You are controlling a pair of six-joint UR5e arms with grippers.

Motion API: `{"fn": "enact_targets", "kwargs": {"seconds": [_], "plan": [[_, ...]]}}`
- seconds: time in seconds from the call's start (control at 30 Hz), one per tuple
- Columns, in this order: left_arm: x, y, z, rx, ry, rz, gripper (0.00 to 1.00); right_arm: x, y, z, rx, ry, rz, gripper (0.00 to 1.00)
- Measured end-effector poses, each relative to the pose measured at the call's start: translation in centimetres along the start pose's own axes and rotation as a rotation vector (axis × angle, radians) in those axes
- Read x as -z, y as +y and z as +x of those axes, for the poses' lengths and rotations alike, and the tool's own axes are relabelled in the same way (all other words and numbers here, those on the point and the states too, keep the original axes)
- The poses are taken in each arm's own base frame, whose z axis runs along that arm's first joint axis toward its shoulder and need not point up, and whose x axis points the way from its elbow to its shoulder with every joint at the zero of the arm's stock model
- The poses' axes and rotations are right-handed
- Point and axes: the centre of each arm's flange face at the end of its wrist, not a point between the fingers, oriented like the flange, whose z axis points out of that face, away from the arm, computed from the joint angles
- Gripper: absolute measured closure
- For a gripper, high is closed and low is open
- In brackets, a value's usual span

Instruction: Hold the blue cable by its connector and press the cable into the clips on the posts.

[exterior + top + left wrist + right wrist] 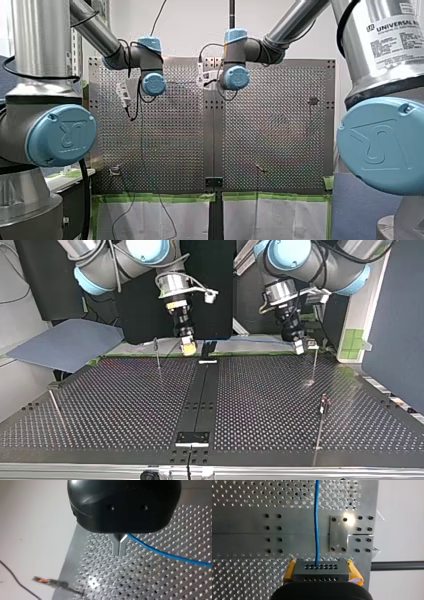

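Table perforated, white wall beyond | right hand clenched on blue cable | left hand pinched shut

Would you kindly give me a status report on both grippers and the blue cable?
Left gripper shut on nothing. Right gripper shut on the blue cable's connector. Cable runs from there past the left gripper, off the posts. Nothing in the way.

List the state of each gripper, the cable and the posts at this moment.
my left gripper: shut on nothing.
my right gripper: shut on the cable's end.
blue cable: running from the right gripper past the left, pressed into no clip.
posts: standing on the table, clips without cable.
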Motion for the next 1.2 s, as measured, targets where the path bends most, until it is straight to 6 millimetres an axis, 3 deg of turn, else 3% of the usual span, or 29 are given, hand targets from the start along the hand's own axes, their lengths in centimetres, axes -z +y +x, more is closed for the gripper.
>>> {"fn": "enact_targets", "kwargs": {"seconds": [0.17,0.37,0.73,0.97,1.2], "plan": [[-0.8,1.5,-2.0,-0.006,-0.011,-0.028,1.0,-1.5,-0.6,-1.0,0.0,-0.006,0.008,1.0],[-1.4,2.5,-4.5,-0.029,-0.022,-0.034,1.0,-3.2,-1.1,0.8,-0.014,0.036,0.018,1.0],[-3.3,2.2,-5.6,-0.05,-0.026,-0.017,1.0,-5.1,-2.1,5.0,-0.038,0.106,0.042,1.0],[-5.0,2.2,-6.8,-0.03,-0.061,-0.021,1.0,-5.5,-2.8,6.5,-0.045,0.129,0.052,1.0],[-7.1,3.5,-7.5,-0.01,-0.079,-0.023,1.0,-5.9,-3.0,7.4,-0.049,0.143,0.054,1.0]]}}
